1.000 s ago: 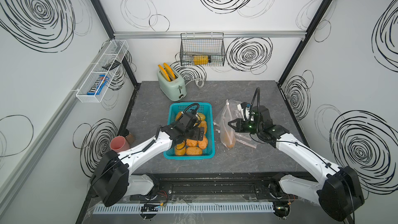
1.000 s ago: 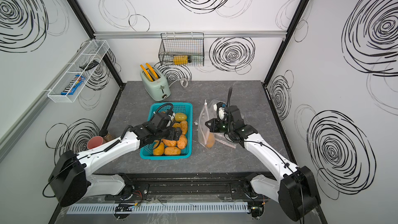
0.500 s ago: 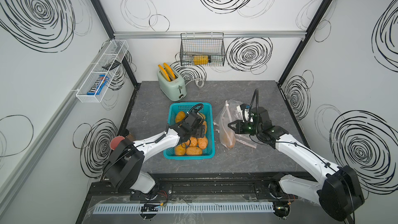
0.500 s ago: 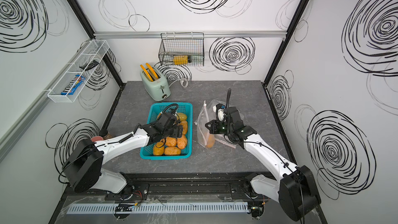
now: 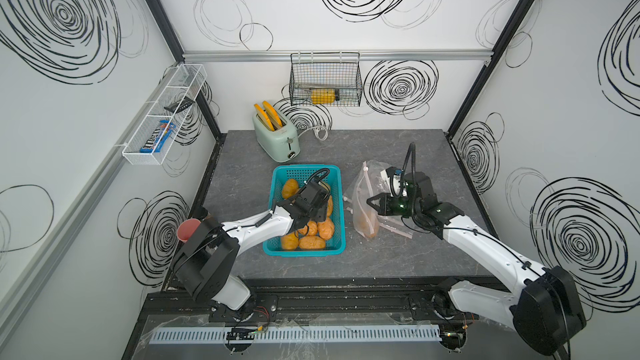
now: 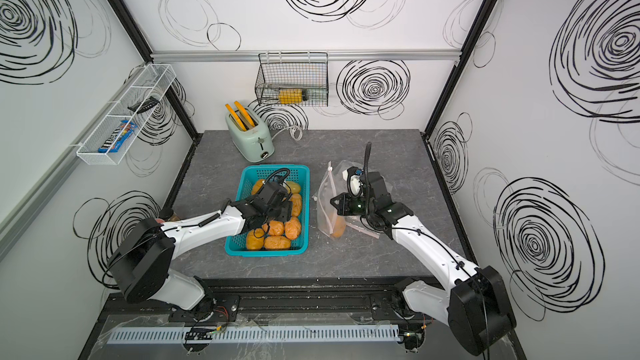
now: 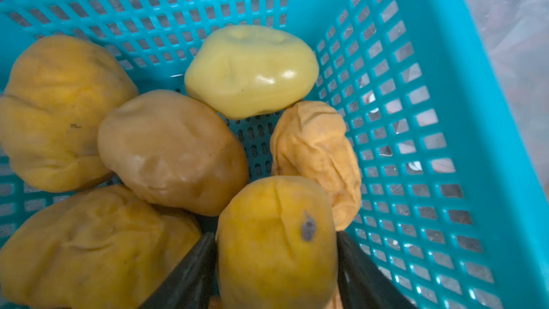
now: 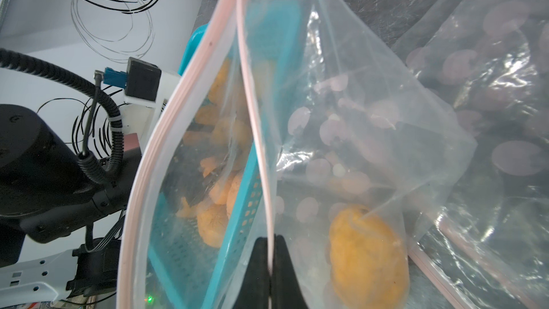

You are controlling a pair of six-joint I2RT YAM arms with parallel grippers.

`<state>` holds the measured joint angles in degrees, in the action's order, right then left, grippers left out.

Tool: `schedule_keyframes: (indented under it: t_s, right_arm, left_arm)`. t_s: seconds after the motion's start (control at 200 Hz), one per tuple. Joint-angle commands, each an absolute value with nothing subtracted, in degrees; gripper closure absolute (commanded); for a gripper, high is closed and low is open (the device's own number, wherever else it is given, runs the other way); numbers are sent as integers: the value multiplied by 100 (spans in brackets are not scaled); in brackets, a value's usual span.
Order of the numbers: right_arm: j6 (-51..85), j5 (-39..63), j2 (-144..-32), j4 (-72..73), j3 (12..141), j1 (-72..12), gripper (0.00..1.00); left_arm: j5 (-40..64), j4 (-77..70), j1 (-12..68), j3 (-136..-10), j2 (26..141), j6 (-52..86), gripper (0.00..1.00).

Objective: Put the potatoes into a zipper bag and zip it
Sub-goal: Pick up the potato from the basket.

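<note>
Left arm has swung its big black shoulder joint in toward the table [image 5: 381, 261] since a second ago, and its wrist has crept a bit further over the teal basket [image 5: 304, 170]. The right arm hasn't budged.

So now the left gripper [image 7: 274, 234] is down among the potatoes [image 5: 317, 233] and is closing around one orange potato [image 7: 276, 263]. In the left wrist view both black fingers [image 7: 190, 274] sit on either side of it (it's still lying in the pile, not lifted). Just past it there's a wrinkly one, a brownish one, and the pale yellow-green potato [image 7: 252, 69] near the basket's far wall. A few more orange ones are stacked at the near end of the basket in both top views.

The right gripper [image 8: 270, 243] is pinched tight on the pink zip strip of the zipper bag [image 5: 362, 199], holding it upright just beside the basket with the mouth gaping. One potato in the bag [image 8: 368, 257] sits at the bottom.

The mint toaster [image 5: 277, 140] stands at the back of the table, well apart from all this.
</note>
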<state>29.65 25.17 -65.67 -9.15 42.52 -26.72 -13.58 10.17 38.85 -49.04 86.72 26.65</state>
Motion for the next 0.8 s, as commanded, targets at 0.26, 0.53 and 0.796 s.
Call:
schedule_keyframes:
  t_s: [0.26, 0.53, 0.796]
  right_arm:
    - [2883, 2527, -6363, -904, 4180, -2715, 100]
    - [3001, 2607, -6390, -748, 4188, -2717, 100]
    - [3081, 2682, -6379, -631, 4147, -2822, 100]
  left_arm:
    - [-1486, 1210, 4078, -4808, 6974, 2874, 45]
    - [-117, 1250, 4061, -4894, 5786, 2854, 45]
    - [2333, -403, 4623, -4816, 5649, 3232, 43]
